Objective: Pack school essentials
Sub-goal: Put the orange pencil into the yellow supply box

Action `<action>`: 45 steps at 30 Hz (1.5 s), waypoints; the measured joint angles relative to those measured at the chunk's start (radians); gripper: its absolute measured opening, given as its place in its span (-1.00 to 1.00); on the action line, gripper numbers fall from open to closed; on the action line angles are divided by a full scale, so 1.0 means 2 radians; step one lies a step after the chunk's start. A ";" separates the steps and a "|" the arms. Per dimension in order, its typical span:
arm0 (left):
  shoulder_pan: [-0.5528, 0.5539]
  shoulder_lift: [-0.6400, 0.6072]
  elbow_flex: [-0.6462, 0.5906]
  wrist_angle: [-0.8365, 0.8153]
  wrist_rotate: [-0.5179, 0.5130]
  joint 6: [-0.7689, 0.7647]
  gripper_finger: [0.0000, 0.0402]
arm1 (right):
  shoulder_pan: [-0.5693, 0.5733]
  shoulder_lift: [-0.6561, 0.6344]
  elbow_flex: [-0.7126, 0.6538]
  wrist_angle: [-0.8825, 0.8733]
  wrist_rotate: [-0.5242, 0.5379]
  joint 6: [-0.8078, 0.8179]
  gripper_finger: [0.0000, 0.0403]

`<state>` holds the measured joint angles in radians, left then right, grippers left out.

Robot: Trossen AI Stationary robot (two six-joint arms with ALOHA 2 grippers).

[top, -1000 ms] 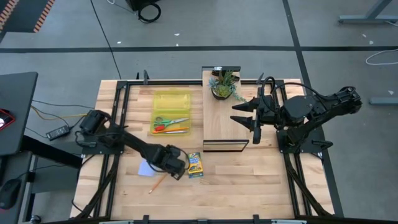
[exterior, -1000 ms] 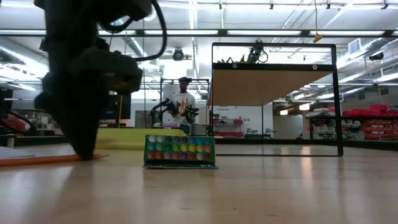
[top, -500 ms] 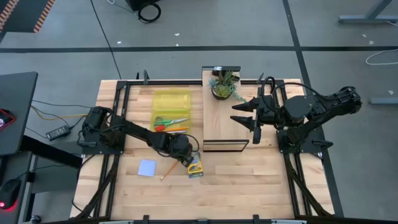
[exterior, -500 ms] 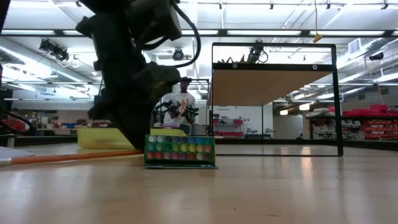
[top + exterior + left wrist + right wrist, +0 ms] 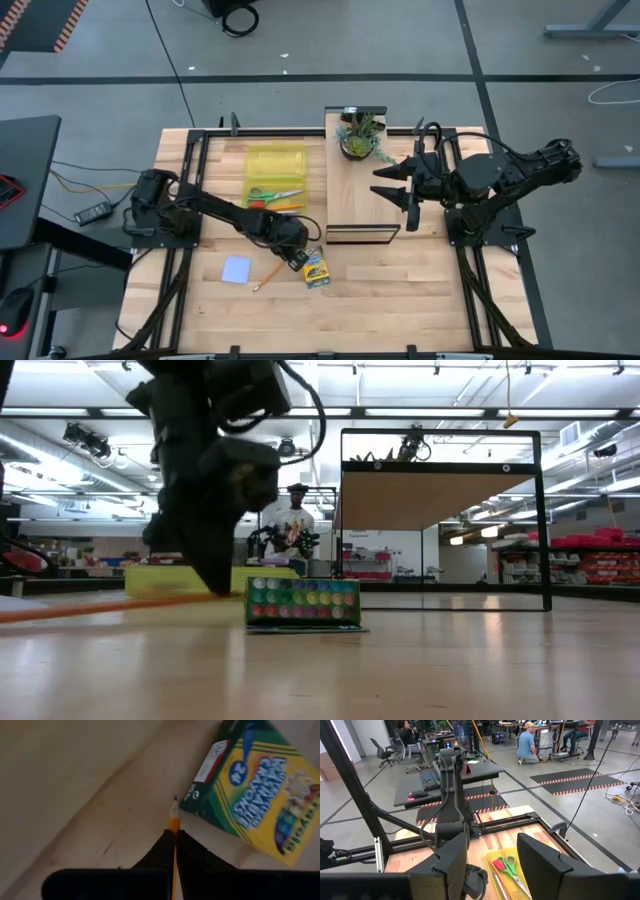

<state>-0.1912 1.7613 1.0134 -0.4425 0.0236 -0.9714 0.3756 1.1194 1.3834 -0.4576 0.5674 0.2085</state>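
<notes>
From above, your left gripper (image 5: pixel 297 256) was low over the table, pinching an orange pencil (image 5: pixel 266 278) whose free length trailed back from the fingers toward the front edge, past the pale blue notepad (image 5: pixel 237 269). The crayon box (image 5: pixel 316 269) lay just beside the fingers on their inner side, and the yellow tray (image 5: pixel 276 180), with the scissors (image 5: pixel 274 196) already in it, sat beyond them toward the far edge; that was the way the pencil had to travel, and your left arm was plainly the nearer one. At table height, the left gripper (image 5: pixel 215 575) stood just short of the crayon box (image 5: pixel 303 603), the pencil (image 5: pixel 100 607) running nearly flat along the wood behind it. Through the left wrist, the fingers (image 5: pixel 162 852) were pressed together on the pencil (image 5: pixel 173 820), its point sticking out ahead and almost touching the corner of the crayon box (image 5: pixel 252 795); its long axis ran straight along the fingers. Through the right wrist, your right gripper (image 5: pixel 492 857) waited with fingers partly open, well apart from everything, looking across at the tray (image 5: pixel 512 875).
</notes>
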 joint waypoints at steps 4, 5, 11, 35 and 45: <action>0.001 -0.025 0.000 -0.019 -0.008 0.008 -0.93 | 0.000 0.000 0.000 0.001 0.000 0.000 -0.11; 0.002 -0.031 0.000 -0.025 -0.008 0.008 -0.93 | 0.000 0.000 0.000 0.001 0.000 0.000 -0.11; 0.003 -0.060 0.000 -0.039 -0.011 0.013 -0.95 | 0.000 0.000 0.000 0.002 0.000 -0.001 -0.11; 0.001 -0.074 0.000 -0.146 0.036 0.065 -0.48 | 0.000 0.000 0.000 -0.016 -0.002 0.001 -0.11; -0.113 -0.074 0.000 -0.139 0.026 -0.001 -0.44 | -0.002 0.047 0.000 -0.016 -0.098 0.003 -0.11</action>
<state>-0.4181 1.6127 1.0138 -0.7195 0.0761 -0.9736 0.3706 1.2129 1.3827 -0.4900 0.3714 0.2150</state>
